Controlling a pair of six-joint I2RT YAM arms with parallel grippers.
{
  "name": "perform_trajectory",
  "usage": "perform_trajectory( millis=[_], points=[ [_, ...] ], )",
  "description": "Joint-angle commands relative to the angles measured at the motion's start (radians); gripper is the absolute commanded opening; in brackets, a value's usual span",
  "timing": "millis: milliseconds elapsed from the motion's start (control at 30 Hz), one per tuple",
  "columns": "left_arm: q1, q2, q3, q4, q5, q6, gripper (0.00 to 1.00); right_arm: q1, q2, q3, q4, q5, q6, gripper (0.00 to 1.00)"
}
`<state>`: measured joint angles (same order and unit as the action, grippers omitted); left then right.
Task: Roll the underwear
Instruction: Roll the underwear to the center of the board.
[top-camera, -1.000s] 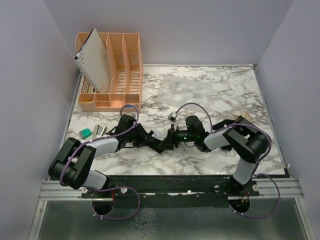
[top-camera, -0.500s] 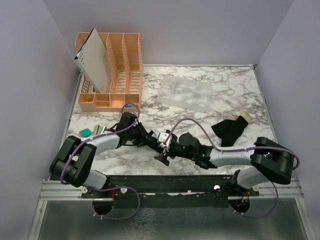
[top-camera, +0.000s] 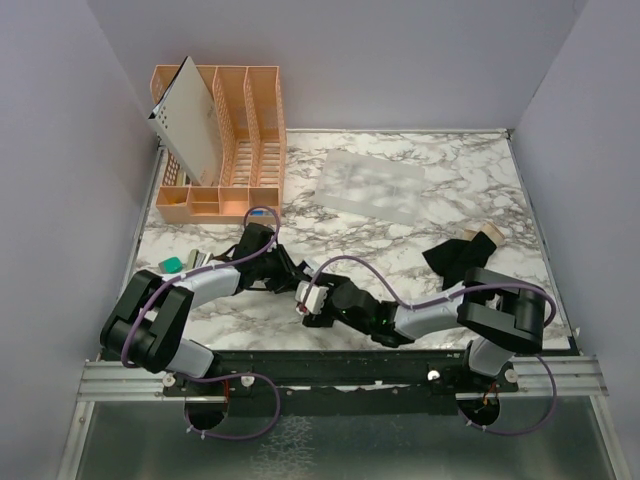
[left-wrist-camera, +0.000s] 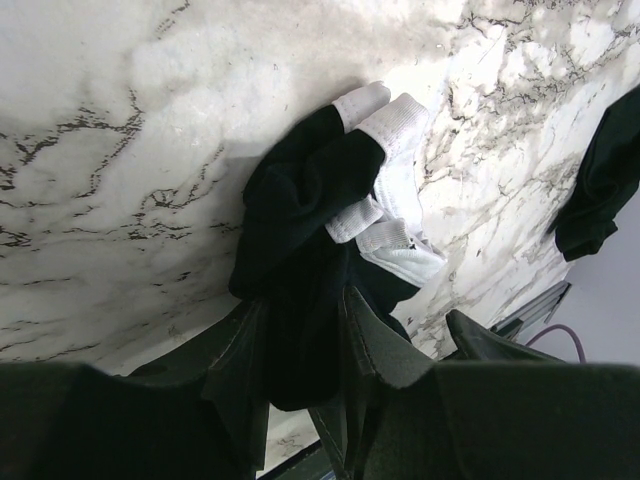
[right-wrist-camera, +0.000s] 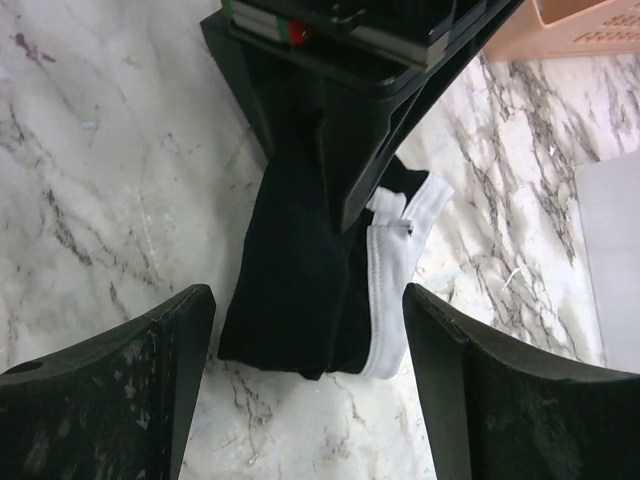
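Left tool (left-wrist-camera: 300, 345) is clamped on one end of the black fabric underwear with white waistband (right-wrist-camera: 290, 250), holding it down on the white marbled surface (top-camera: 480, 175) by the near edge, left of centre. Likely the anchor for rolling. Right tool (right-wrist-camera: 310, 340) is open, fingers straddling the free end without contact, lined up to take it. The other black underwear with tan band (top-camera: 458, 258) lies near the right edge, untouched.

Free marble table (top-camera: 485, 165) back right; orange rack (top-camera: 250, 130) back left.
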<state>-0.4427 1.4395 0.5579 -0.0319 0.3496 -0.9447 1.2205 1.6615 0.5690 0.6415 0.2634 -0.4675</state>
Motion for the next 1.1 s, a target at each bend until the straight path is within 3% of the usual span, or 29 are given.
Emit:
perform_trajectory(
  millis=[0,233,333,433,567,733,1067],
  points=[
    [-0.004,0.027,-0.013,-0.101,-0.064,0.036,0.31,0.010,0.038,0.040,0.055,0.070,-0.046,0.78],
    [-0.004,0.026,-0.009,-0.102,-0.066,0.033,0.31,0.019,0.091,0.061,0.047,0.066,-0.019,0.61],
    [-0.004,0.025,-0.008,-0.105,-0.066,0.035,0.31,0.019,0.101,0.046,0.057,0.093,0.014,0.34],
    [-0.004,0.020,-0.011,-0.108,-0.066,0.037,0.31,0.019,0.103,0.022,0.074,0.117,0.057,0.30],
    [-0.003,0.000,-0.012,-0.118,-0.075,0.040,0.36,0.019,0.096,0.008,0.055,0.074,0.138,0.03],
    [0.004,-0.037,-0.006,-0.159,-0.101,0.044,0.56,-0.007,0.084,0.008,0.011,-0.089,0.290,0.01],
    [0.024,-0.192,-0.051,-0.102,-0.110,0.061,0.72,-0.228,0.144,-0.068,0.223,-0.598,0.707,0.01]
  ],
)
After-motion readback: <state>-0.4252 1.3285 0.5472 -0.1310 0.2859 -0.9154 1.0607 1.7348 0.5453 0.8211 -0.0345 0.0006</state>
